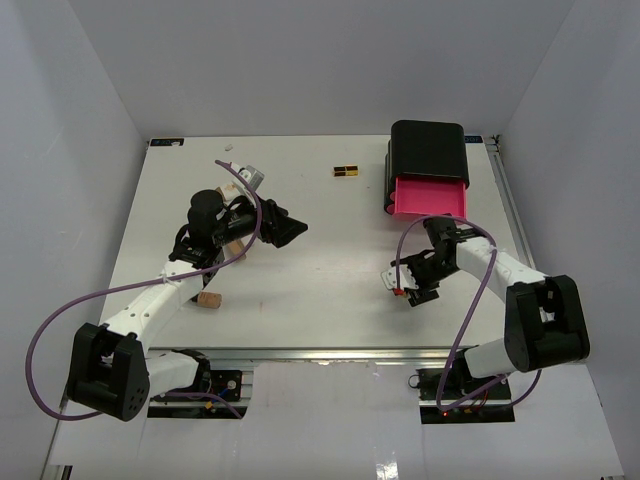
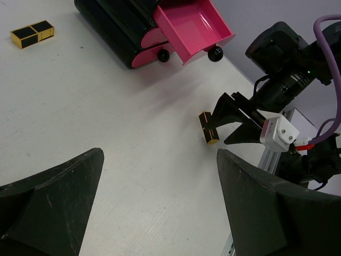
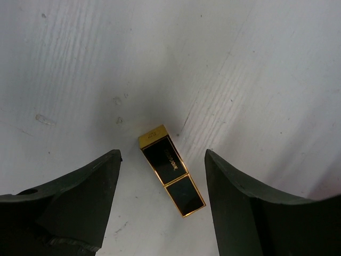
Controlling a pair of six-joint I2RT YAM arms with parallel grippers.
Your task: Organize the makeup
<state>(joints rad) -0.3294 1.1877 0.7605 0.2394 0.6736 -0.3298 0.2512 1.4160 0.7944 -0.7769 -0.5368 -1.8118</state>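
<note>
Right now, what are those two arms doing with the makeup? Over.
Left gripper open, empty. Right gripper open, straddling black-and-gold rectangular tube lying on white table, not touching. Pink drawer of black box stands open. Nothing blocking.

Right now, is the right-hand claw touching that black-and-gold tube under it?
Apart. The right wrist view shows the black-and-gold tube lying between the fingers of the right gripper, with bare table showing either side.

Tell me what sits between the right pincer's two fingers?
A black-and-gold tube lies flat on the white table, untouched; the right wrist view shows it.
</note>
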